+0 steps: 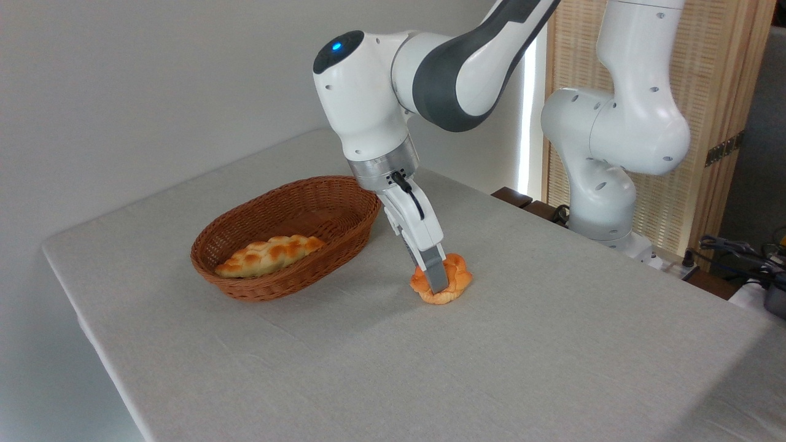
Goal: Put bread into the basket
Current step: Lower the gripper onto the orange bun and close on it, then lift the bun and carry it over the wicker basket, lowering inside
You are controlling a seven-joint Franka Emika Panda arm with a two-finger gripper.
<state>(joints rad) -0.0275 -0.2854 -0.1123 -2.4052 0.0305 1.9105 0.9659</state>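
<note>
Camera view, gripper [437, 277] down on bread [443, 280], grip unclear, beside basket [245, 285] on table [430, 368].

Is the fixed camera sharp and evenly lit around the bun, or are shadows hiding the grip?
Fixed camera: sharp, soft even light; bun and basket cast faint shadows only; the near finger itself hides the gripper's contact; bright window strip behind the arm, no glare on the table.

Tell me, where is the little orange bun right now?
The bun sits on the table near the middle of the picture, just right of the wicker basket, outside it, with the gripper down on it.
</note>
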